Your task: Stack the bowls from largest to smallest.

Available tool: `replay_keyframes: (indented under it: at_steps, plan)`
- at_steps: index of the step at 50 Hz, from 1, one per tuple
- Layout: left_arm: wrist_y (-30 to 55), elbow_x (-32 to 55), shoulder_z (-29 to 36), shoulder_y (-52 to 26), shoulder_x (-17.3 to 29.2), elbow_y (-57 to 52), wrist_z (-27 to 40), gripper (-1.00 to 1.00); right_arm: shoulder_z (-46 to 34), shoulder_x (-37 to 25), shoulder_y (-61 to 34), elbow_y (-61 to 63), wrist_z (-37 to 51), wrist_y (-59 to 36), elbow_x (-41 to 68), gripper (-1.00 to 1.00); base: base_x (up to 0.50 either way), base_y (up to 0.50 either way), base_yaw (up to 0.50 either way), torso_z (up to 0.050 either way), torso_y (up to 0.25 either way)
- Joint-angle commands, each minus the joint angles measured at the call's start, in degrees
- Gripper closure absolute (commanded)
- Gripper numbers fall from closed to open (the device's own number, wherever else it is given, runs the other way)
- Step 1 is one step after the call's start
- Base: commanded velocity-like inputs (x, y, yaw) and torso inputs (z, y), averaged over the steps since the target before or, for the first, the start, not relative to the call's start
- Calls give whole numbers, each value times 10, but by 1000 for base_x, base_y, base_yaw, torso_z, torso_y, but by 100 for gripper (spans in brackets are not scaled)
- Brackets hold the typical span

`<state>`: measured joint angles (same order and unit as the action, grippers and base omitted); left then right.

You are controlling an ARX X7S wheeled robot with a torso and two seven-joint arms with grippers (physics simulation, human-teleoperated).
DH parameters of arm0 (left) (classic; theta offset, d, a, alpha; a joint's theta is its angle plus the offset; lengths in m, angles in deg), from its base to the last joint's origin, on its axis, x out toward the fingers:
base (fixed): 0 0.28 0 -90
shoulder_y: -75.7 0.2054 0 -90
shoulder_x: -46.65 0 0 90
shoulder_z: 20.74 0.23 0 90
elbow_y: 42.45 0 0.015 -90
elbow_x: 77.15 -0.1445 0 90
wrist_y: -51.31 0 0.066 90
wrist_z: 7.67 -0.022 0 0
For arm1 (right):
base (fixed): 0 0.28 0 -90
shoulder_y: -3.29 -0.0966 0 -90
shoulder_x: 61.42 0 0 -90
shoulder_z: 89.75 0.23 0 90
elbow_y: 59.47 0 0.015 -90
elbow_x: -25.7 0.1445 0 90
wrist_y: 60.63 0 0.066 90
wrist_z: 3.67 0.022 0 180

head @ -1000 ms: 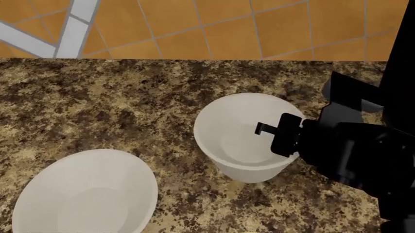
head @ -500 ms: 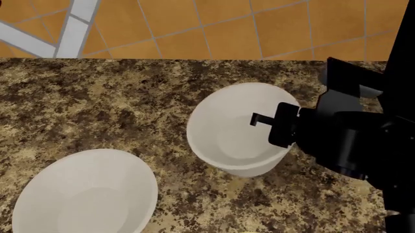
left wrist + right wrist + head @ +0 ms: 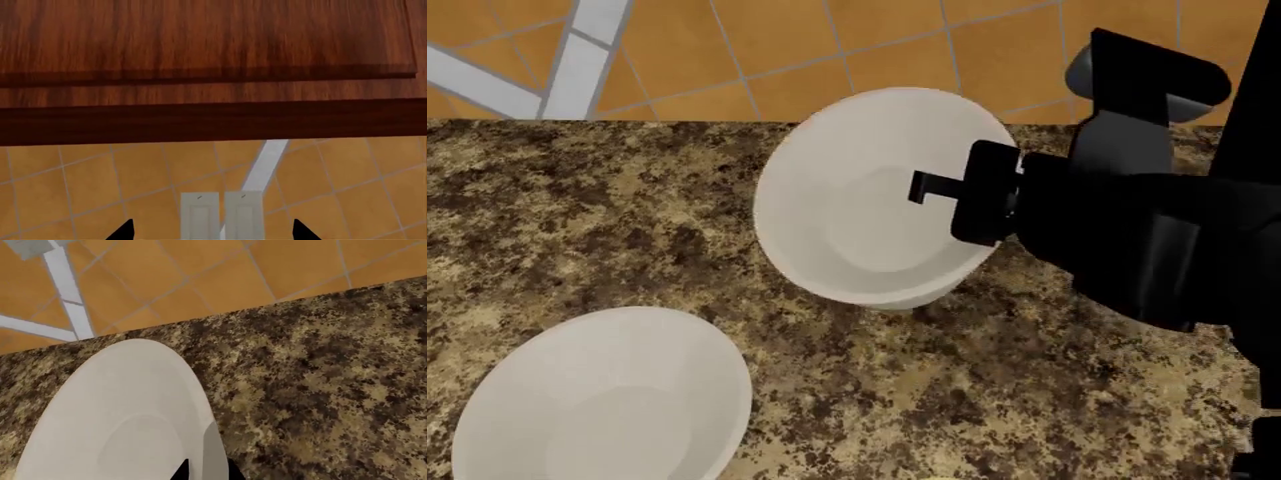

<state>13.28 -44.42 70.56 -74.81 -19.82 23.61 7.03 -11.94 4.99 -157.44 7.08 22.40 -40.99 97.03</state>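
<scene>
One plain white bowl hangs tilted above the speckled counter, its opening turned toward the camera. My right gripper is shut on its right rim. In the right wrist view the rim of this bowl passes between the two dark fingertips of the right gripper, one inside and one outside. A second plain white bowl rests upright on the counter at the front left and looks a little wider. My left gripper is open with nothing between its fingertips. It faces the wall, away from both bowls.
The brown granite counter runs back to an orange tiled wall with a pale stripe. The left wrist view shows a dark wooden cabinet above the tiles and two grey switch plates.
The right gripper has lifted its bowl off the counter, up and toward the back left, and the bowl has tipped further over. The front-left bowl has not moved.
</scene>
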Motion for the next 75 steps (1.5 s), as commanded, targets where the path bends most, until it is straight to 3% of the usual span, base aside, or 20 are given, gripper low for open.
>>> replay_keyframes:
  at_steps: [1,62,75]
  plan:
    - [2,-1,-18,-10,-11,13,-9,-100,44,25,-22,59,14,-39,49,100,0,0,0,0,0]
    - [-5,11,-31,-7,8,9,-5,-100,27,108,-27,103,67,-89,202,100,0,0,0,0,0]
    - [-5,12,-33,-9,11,10,-4,-100,-3,122,-22,99,34,-79,187,100,0,0,0,0,0]
